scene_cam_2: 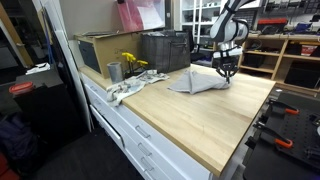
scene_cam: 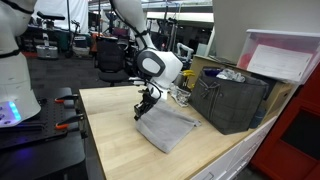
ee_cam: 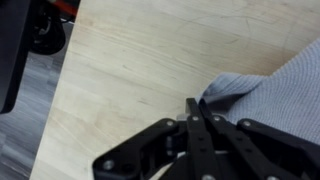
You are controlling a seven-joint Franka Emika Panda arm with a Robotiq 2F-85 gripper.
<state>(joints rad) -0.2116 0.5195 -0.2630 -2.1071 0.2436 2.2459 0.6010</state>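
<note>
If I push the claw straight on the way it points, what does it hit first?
The claw, shut on a corner of the grey cloth, points down at the wooden tabletop. It would probably meet the tabletop first, though the gap is unclear.

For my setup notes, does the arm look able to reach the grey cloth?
Apparently yes: the tool seems shut on a corner of the grey cloth, and nothing stands between them.
</note>
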